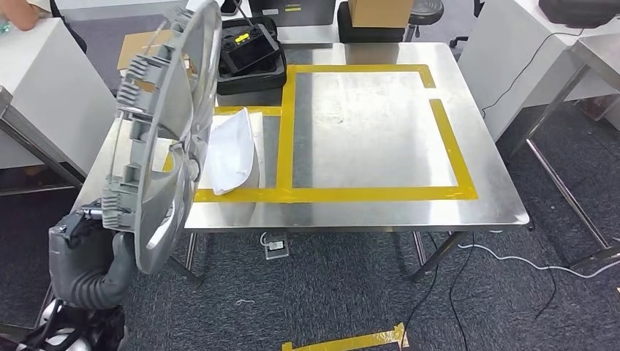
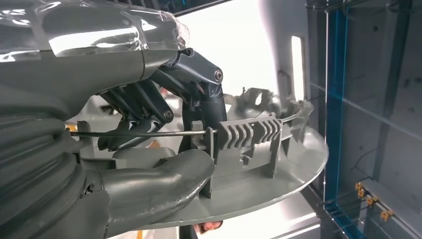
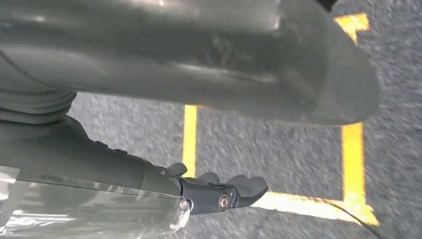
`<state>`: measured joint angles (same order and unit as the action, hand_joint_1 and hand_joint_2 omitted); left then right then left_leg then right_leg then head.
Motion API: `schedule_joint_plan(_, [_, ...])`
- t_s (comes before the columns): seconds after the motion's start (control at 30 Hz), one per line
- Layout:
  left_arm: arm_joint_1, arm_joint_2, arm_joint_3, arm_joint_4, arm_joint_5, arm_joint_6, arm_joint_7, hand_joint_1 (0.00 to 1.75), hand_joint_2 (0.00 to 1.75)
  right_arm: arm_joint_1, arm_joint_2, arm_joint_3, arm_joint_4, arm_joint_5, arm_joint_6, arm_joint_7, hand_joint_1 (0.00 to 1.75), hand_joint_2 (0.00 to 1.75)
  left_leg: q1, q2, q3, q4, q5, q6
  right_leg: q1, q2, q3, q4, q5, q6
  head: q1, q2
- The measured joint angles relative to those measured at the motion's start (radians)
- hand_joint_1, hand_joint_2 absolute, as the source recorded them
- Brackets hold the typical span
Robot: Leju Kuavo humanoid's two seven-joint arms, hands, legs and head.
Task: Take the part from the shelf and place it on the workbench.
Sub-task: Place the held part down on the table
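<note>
The left hand [image 1: 91, 245] holds the part [image 1: 164, 131], a large grey disc-shaped moulding with ribbed clips and a thin wire ring on its back. The part stands nearly on edge, raised above the left side of the workbench [image 1: 439, 201] and tilted slightly toward the robot's body. In the left wrist view the thumb [image 2: 164, 174] lies under the part's rim [image 2: 278, 184] while the dark fingers [image 2: 144, 107] curl over the wire ring and ribbed clips, so the grip is closed on the edge.

The workbench is a steel table marked with yellow tape [image 1: 380, 194] in a large rectangle and a smaller one beside it on the left. A white folded sheet [image 1: 232, 150] lies in the smaller rectangle, partly behind the part. A black case [image 1: 252, 55] sits at the far edge of the table, and a cardboard box [image 1: 380, 11] stands beyond it.

The right hand [image 3: 219, 191] hangs over grey carpet with yellow floor tape [image 3: 351, 149]; its fingers are extended and only slightly curved, its thumb apart from them, holding nothing.
</note>
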<state>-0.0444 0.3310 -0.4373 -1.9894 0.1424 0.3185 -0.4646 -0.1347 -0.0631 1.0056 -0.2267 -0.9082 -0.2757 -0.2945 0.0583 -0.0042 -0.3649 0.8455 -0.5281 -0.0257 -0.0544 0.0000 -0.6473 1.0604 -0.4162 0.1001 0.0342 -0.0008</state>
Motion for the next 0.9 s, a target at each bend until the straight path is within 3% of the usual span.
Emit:
schedule_joint_plan(0.03, [0.000, 0.000, -0.001, 0.000, 0.000, 0.000, 0.001, 1.75, 1.75, 0.000, 0.002, 0.000, 0.000, 0.000, 0.000, 0.000, 0.00, 0.00, 0.006, -0.005, 0.004, 0.015, -0.019, -0.015, -0.003, -0.001, 0.025, -0.050, 0.016, 0.010, 0.007, 0.000])
schedule_joint_plan(0.07, [0.000, 0.000, -0.002, -0.001, -0.001, 0.000, 0.002, 1.75, 1.75, -0.001, 0.003, 0.000, -0.001, 0.000, 0.001, 0.000, 0.00, 0.00, 0.008, -0.009, 0.004, 0.030, -0.036, -0.027, -0.005, -0.001, 0.040, -0.079, 0.016, 0.007, 0.015, 0.000])
schedule_joint_plan(0.1, [0.000, -0.001, -0.002, -0.002, -0.001, -0.001, 0.002, 1.75, 1.75, -0.003, 0.004, 0.000, -0.001, 0.000, 0.001, 0.000, 0.00, 0.00, 0.008, -0.012, 0.003, 0.039, -0.047, -0.036, -0.003, 0.000, 0.046, -0.084, 0.000, -0.003, 0.017, 0.000])
schedule_joint_plan(0.13, [0.000, -0.001, -0.002, -0.004, -0.002, -0.001, 0.003, 1.75, 1.75, -0.004, 0.005, 0.000, -0.001, 0.000, 0.002, 0.000, 0.00, 0.00, 0.007, -0.015, 0.003, 0.043, -0.053, -0.041, 0.000, 0.002, 0.043, -0.077, -0.016, -0.023, 0.014, 0.000])
schedule_joint_plan(0.17, [-0.001, -0.002, -0.003, -0.005, -0.003, -0.001, 0.005, 1.75, 1.75, -0.005, 0.003, -0.001, 0.000, 0.000, 0.002, 0.001, 0.00, 0.00, 0.009, -0.017, 0.006, 0.043, -0.055, -0.042, 0.002, 0.003, 0.043, -0.071, -0.026, -0.042, 0.005, 0.000])
schedule_joint_plan(0.23, [-0.002, -0.001, -0.003, -0.008, -0.006, -0.002, 0.009, 1.75, 1.75, -0.006, 0.001, -0.001, 0.000, 0.000, 0.002, 0.001, 0.00, 0.00, 0.013, -0.008, 0.005, 0.065, -0.066, -0.040, 0.006, 0.005, 0.058, -0.072, -0.042, -0.065, -0.018, 0.000])
schedule_joint_plan(0.3, [-0.005, 0.000, -0.004, -0.011, -0.007, -0.003, 0.014, 1.75, 1.75, -0.007, 0.000, -0.001, -0.001, 0.000, 0.003, 0.000, 0.00, 0.00, 0.007, 0.004, -0.061, 0.183, -0.106, -0.033, 0.011, 0.007, 0.082, -0.085, -0.052, -0.080, -0.036, 0.000])
schedule_joint_plan(0.37, [-0.006, 0.000, -0.004, -0.012, -0.008, -0.003, 0.016, 1.75, 1.75, -0.006, -0.001, -0.001, 0.000, 0.000, 0.004, 0.001, 0.00, 0.00, -0.005, 0.006, -0.183, 0.354, -0.146, -0.024, 0.018, 0.011, 0.107, -0.098, -0.064, -0.088, -0.052, 0.000])
schedule_joint_plan(0.4, [-0.006, 0.000, -0.005, -0.012, -0.008, -0.003, 0.017, 1.75, 1.75, -0.004, 0.000, -0.001, 0.000, -0.001, 0.004, 0.001, 0.00, 0.00, -0.010, 0.006, -0.236, 0.407, -0.141, -0.017, 0.022, 0.014, 0.121, -0.102, -0.073, -0.090, -0.059, 0.000])
schedule_joint_plan(0.43, [-0.006, -0.001, -0.005, -0.011, -0.008, -0.003, 0.017, 1.75, 1.75, -0.002, 0.000, -0.001, 0.000, -0.001, 0.005, 0.002, 0.00, 0.00, -0.015, 0.006, -0.272, 0.422, -0.111, -0.009, 0.025, 0.017, 0.137, -0.104, -0.084, -0.091, -0.064, 0.000])
schedule_joint_plan(0.5, [-0.006, -0.001, -0.005, -0.011, -0.008, -0.003, 0.018, 1.75, 1.75, 0.000, -0.001, -0.001, 0.000, -0.002, 0.005, 0.004, 0.00, 0.00, -0.025, 0.005, -0.284, 0.338, 0.007, 0.011, 0.029, 0.025, 0.176, -0.109, -0.108, -0.090, -0.073, 0.000])
schedule_joint_plan(0.57, [-0.005, 0.000, -0.005, -0.011, -0.008, -0.003, 0.020, 1.75, 1.75, -0.002, -0.001, -0.001, 0.000, -0.002, 0.005, 0.005, 0.00, 0.00, -0.036, 0.003, -0.259, 0.229, 0.095, 0.026, 0.032, 0.035, 0.212, -0.121, -0.127, -0.082, -0.080, 0.000])
schedule_joint_plan(0.6, [-0.006, 0.000, -0.005, -0.011, -0.008, -0.003, 0.020, 1.75, 1.75, -0.004, -0.001, -0.001, 0.000, -0.002, 0.005, 0.005, 0.00, 0.00, -0.041, 0.002, -0.243, 0.189, 0.104, 0.030, 0.032, 0.039, 0.223, -0.130, -0.132, -0.077, -0.083, 0.000])
schedule_joint_plan(0.7, [-0.011, 0.000, -0.006, -0.014, -0.008, -0.003, 0.020, 1.75, 1.75, -0.006, 0.000, -0.001, 0.000, -0.001, 0.004, 0.005, 0.00, 0.00, -0.046, 0.002, -0.200, 0.124, 0.072, 0.036, 0.029, 0.038, 0.240, -0.146, -0.127, -0.057, -0.079, 0.000])
schedule_joint_plan(0.77, [-0.012, 0.000, -0.006, -0.018, -0.008, -0.003, 0.020, 1.75, 1.75, -0.009, 0.002, -0.001, -0.001, 0.001, 0.003, 0.005, 0.00, 0.00, -0.046, 0.002, -0.180, 0.111, 0.067, 0.046, 0.027, 0.024, 0.225, -0.104, -0.139, -0.050, -0.065, 0.000])
schedule_joint_plan(0.8, [-0.011, 0.000, -0.007, -0.020, -0.008, -0.003, 0.021, 1.75, 1.75, -0.010, 0.003, -0.001, -0.001, 0.002, 0.003, 0.005, 0.00, 0.00, -0.047, 0.003, -0.172, 0.108, 0.063, 0.051, 0.028, 0.017, 0.195, -0.050, -0.162, -0.048, -0.058, 0.000])
schedule_joint_plan(0.87, [-0.010, 0.000, -0.008, -0.021, -0.008, -0.003, 0.021, 1.75, 1.75, -0.010, 0.005, -0.001, -0.001, 0.005, 0.002, 0.005, 0.00, 0.00, -0.054, 0.004, -0.164, 0.107, 0.055, 0.062, 0.030, 0.008, 0.103, 0.094, -0.221, -0.045, -0.043, 0.000])
schedule_joint_plan(0.9, [-0.009, 0.000, -0.009, -0.021, -0.008, -0.003, 0.021, 1.75, 1.75, -0.008, 0.005, -0.001, -0.001, 0.006, 0.002, 0.005, 0.00, 0.00, -0.058, 0.003, -0.160, 0.107, 0.051, 0.065, 0.032, 0.007, 0.060, 0.148, -0.236, -0.046, -0.036, 0.000])
